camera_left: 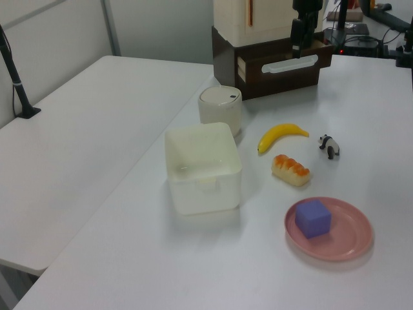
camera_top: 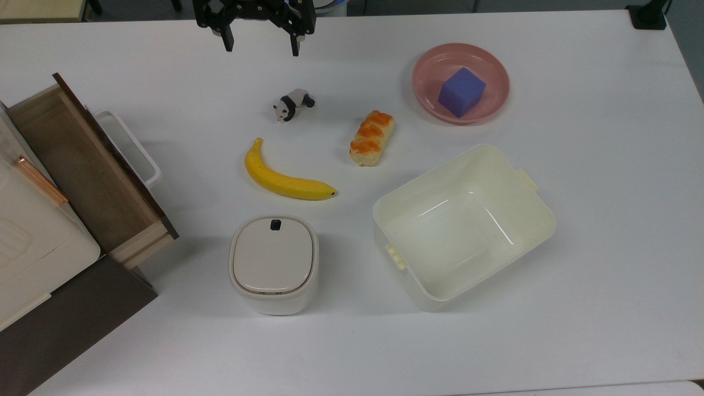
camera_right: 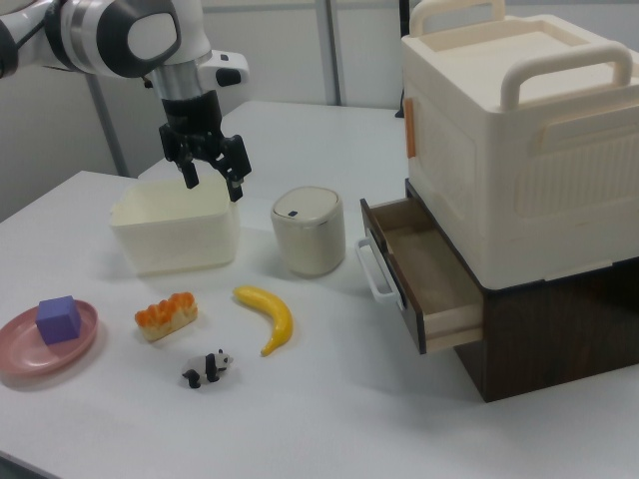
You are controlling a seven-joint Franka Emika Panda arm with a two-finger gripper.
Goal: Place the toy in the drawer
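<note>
The toy, a small black-and-white panda point(camera_top: 293, 104), stands on the white table, also seen in the left view point(camera_left: 329, 146) and near the right view's front edge point(camera_right: 206, 369). My gripper point(camera_top: 262, 47) hangs open and empty in the air, above the panda toward the top view's upper edge. In the right view the gripper point(camera_right: 213, 185) hovers high over the table in front of the cream tub. The drawer point(camera_top: 82, 170) is pulled open at the top view's left, its brown floor bare, its white loop handle point(camera_top: 135, 146) facing the table. From the right view the drawer point(camera_right: 429, 269) looks empty.
A banana point(camera_top: 286, 179) and an orange-topped bread loaf point(camera_top: 372, 137) lie near the panda. A pink plate point(camera_top: 434, 63) holds a purple cube point(camera_top: 462, 92). A cream tub point(camera_top: 462, 220) and a lidded white canister point(camera_top: 273, 263) stand nearer. A cream box point(camera_right: 519, 140) tops the cabinet.
</note>
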